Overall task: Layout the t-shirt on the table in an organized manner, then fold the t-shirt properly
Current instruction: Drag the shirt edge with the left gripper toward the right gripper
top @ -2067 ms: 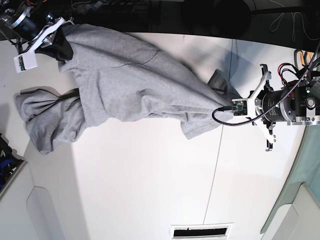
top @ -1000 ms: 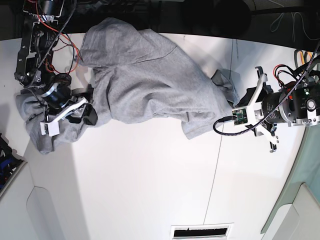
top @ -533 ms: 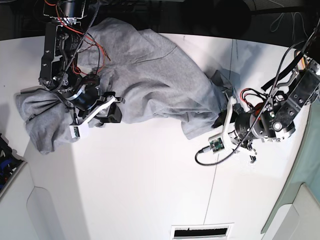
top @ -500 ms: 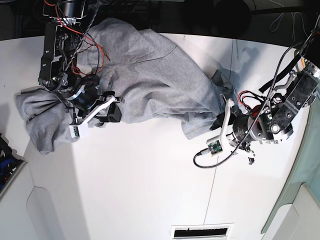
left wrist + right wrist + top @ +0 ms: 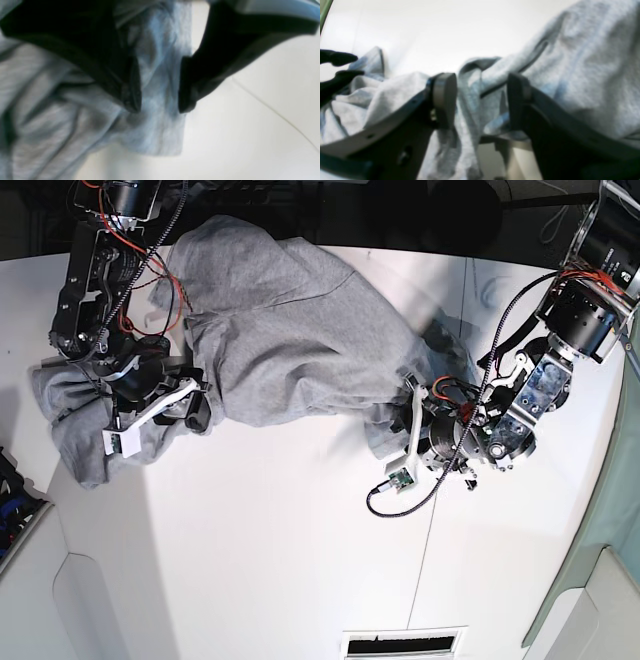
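The t-shirt point(image 5: 280, 340) lies crumpled on the table point(image 5: 300, 550), bunched along the table's far edge and trailing toward its left edge, no lettering showing. The left gripper point(image 5: 158, 100) sits low at a loose corner of the cloth, its jaws apart with a fold of fabric between them, not pinched. The right gripper point(image 5: 482, 100) reaches into the folds near the left edge, jaws likewise spread around a ridge of cloth without clamping it.

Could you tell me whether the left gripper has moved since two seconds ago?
Yes. The left gripper has swung across the table's seam onto the t-shirt's edge.
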Robot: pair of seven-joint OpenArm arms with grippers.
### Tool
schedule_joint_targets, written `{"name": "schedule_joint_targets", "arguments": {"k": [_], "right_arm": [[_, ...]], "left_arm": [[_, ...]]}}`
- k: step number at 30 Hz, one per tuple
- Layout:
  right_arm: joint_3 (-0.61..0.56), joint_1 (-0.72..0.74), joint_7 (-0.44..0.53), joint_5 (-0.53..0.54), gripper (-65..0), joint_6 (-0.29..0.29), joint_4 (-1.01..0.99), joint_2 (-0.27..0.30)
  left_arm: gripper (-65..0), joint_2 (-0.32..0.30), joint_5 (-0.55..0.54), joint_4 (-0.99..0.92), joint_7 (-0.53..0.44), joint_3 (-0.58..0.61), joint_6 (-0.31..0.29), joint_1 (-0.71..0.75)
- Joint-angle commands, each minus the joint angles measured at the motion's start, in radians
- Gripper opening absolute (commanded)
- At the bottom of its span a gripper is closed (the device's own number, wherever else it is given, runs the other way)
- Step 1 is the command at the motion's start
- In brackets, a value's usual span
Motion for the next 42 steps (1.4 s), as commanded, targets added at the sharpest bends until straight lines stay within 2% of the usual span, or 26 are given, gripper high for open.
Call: {"name": "schedule_joint_targets", "arguments": {"k": [1, 9, 11, 15, 17, 22, 24, 26, 29, 31, 34, 38, 42], "right_arm": [[-0.007, 0.016, 0.012, 0.017, -32.9, 0.003, 0.008, 0.000], [-0.068, 0.016, 0.034, 0.018, -33.3, 0.005, -0.084, -0.001], [-0.081, 0.016, 0.050, 0.018, -37.5, 0.004, -0.087, -0.003], [-0.085, 0.017, 0.050, 0.032, -50.8, 0.004, -0.087, -0.002], [-0.085, 0.017, 0.050, 0.033, -54.3, 0.005, -0.087, -0.002], [-0.085, 0.017, 0.050, 0.050, -64.5, 0.005, -0.087, -0.002], [-0.085, 0.017, 0.050, 0.051, -65.0, 0.005, -0.087, -0.002], [-0.085, 0.017, 0.049, 0.051, -65.0, 0.006, -0.087, -0.002], [-0.085, 0.016, 0.032, 0.051, -65.0, 0.040, -0.071, -0.002], [-0.084, 0.016, 0.003, 0.051, -65.0, 0.040, -0.039, -0.002], [-0.084, 0.003, -0.051, 0.051, -65.0, 0.040, 0.042, 0.001], [-0.084, -0.080, -0.076, 0.058, -65.0, 0.040, 0.201, 0.004], [-0.084, -0.207, -0.081, 0.134, -65.0, 0.040, 0.345, 0.016]], "left_arm": [[-36.1, -0.004, -0.002, -0.005, -0.027, -0.010, 0.018, -0.043], [-36.1, 0.014, 0.014, -0.062, -0.048, -0.008, 0.019, -0.066], [-36.2, 0.019, 0.018, -0.062, -0.048, -0.006, 0.009, -0.062], [-36.2, 0.019, 0.023, -0.063, -0.056, -0.006, -0.012, -0.056], [-36.9, 0.019, 0.039, -0.063, -0.071, -0.006, -0.012, -0.049], [-47.9, 0.030, 0.068, -0.118, -0.125, -0.006, -0.011, -0.033], [-54.2, 0.043, 0.087, -0.165, -0.146, -0.006, -0.011, -0.034], [-64.7, 0.053, 0.102, -0.204, -0.157, -0.006, -0.009, -0.036], [-65.0, 0.053, 0.107, -0.220, -0.156, -0.006, 0.060, -0.039], [-65.0, 0.046, 0.132, -0.220, -0.152, -0.006, 0.105, -0.050], [-65.0, 0.040, 0.154, -0.223, -0.114, -0.007, 0.134, -0.082], [-65.0, 0.017, 0.158, -0.242, -0.080, -0.007, 0.163, -0.127], [-65.0, 0.004, 0.174, -0.323, -0.072, -0.007, 0.180, -0.185]]}}
